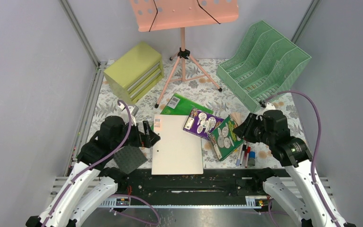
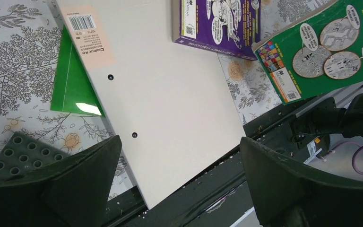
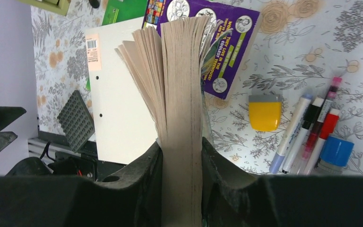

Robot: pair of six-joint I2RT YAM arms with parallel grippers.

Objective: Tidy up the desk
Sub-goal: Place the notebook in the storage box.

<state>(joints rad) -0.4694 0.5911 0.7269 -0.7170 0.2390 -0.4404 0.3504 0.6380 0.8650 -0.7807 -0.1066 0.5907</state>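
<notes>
**Asker:** What have your two tools got hold of?

**Me:** My right gripper (image 3: 182,156) is clamped on the green book (image 1: 224,137). The jaws are part closed on the thick block of its pages, and loose leaves fan out to one side. My left gripper (image 2: 179,151) holds nothing. Its jaws are spread as wide as they go, and it hangs over the left edge of the white board (image 1: 177,144).

**Asker:** And the desk?

**Me:** The desk (image 1: 208,97) lies flat in front of both my bases, its fern-and-flower print showing between the things on it. The white board sits at the middle of the near edge, with a green folder (image 2: 71,90) partly under its far end. A dark studded plate (image 1: 130,158) lies just beside the board, toward the near left corner.

**Asker:** What's around the book?

**Me:** A purple book (image 1: 202,123) touches it on the side toward the board. Between the green book and the near right corner lie a row of markers (image 3: 307,127), a yellow block (image 3: 264,112) and a blue cap (image 3: 336,150), all close together.

**Asker:** The far edge?

**Me:** An olive drawer cabinet (image 1: 134,71) sits at the far left corner, and a mint file rack (image 1: 264,61) lies tilted at the far right corner. A pink music stand (image 1: 184,14) stands between them on its tripod. Whether the green book is clear of the surface, I cannot tell.
</notes>
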